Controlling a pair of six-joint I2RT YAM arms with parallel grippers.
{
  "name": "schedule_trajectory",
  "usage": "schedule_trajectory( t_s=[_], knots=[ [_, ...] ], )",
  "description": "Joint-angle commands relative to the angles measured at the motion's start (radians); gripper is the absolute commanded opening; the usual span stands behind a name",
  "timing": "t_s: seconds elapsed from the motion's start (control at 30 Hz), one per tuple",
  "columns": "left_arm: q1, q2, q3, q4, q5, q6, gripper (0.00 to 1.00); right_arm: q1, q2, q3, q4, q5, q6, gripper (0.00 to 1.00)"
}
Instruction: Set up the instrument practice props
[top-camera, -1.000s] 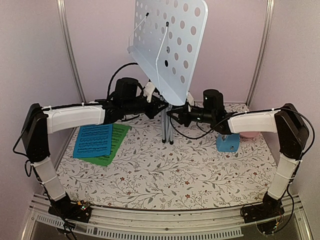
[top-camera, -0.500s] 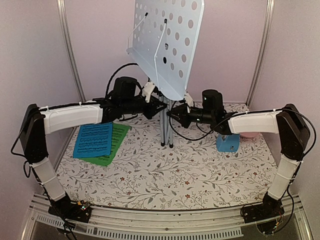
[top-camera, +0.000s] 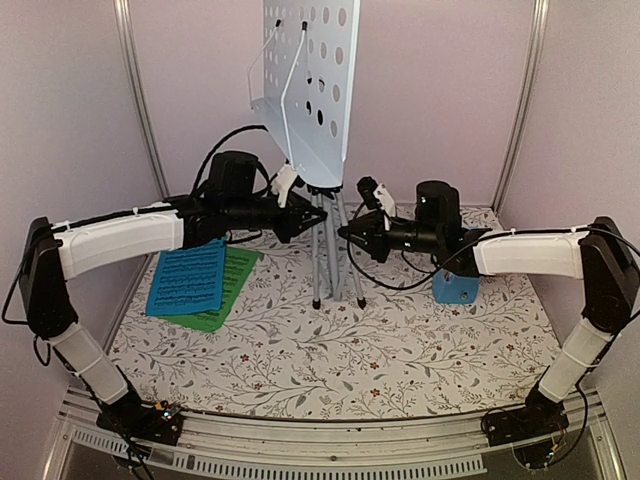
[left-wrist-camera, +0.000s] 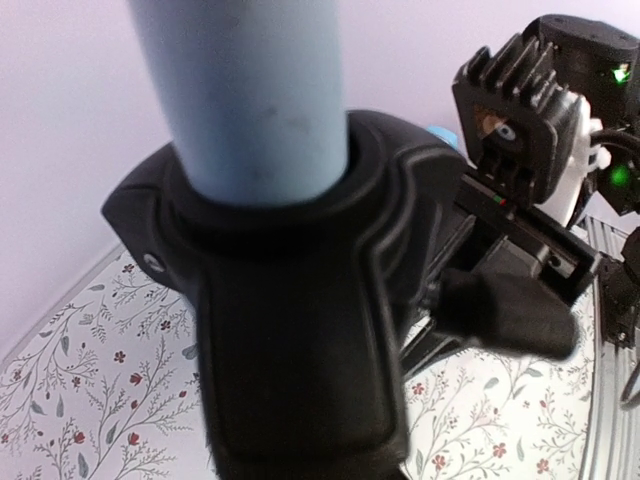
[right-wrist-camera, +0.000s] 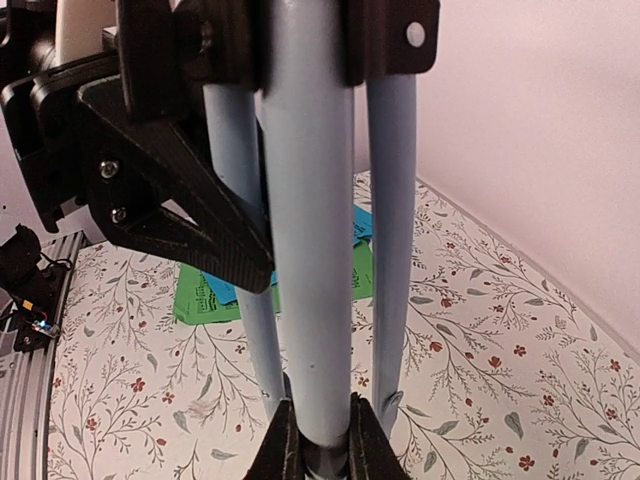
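The pale blue-grey perforated music stand (top-camera: 312, 95) stands upright at the back centre, its desk turned nearly edge-on and its silver tripod legs (top-camera: 318, 262) on the cloth. My left gripper (top-camera: 296, 214) is shut on the stand at the black collar (left-wrist-camera: 290, 320) round the pole (left-wrist-camera: 250, 100); its fingers are hidden in the left wrist view. My right gripper (right-wrist-camera: 318, 428) is shut on a pale tube (right-wrist-camera: 310, 250) of the tripod, one finger on each side. The blue music sheet (top-camera: 188, 280) lies on the green one (top-camera: 234, 278) at the left. The blue metronome (top-camera: 456, 288) is partly behind my right arm.
Pink walls and metal corner posts (top-camera: 140, 100) close in the floral table cloth (top-camera: 330, 350). Cables (top-camera: 385, 275) hang from both wrists near the tripod.
The stand has turned, with its desk now nearly edge-on. My right gripper has closed on a tripod tube. Both arms shifted with the stand.
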Motion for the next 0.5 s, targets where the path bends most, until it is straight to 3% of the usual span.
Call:
schedule_trajectory(
  t_s=[0.0,0.47],
  knots=[
    [0.099,-0.173,-0.013,0.117,-0.113,0.066,0.00,-0.081,-0.072,-0.079,-0.017,0.148,0.046,0.00],
    [0.100,-0.287,-0.076,0.050,-0.183,0.152,0.00,-0.120,-0.161,-0.254,0.009,0.180,0.056,0.00]
  ],
)
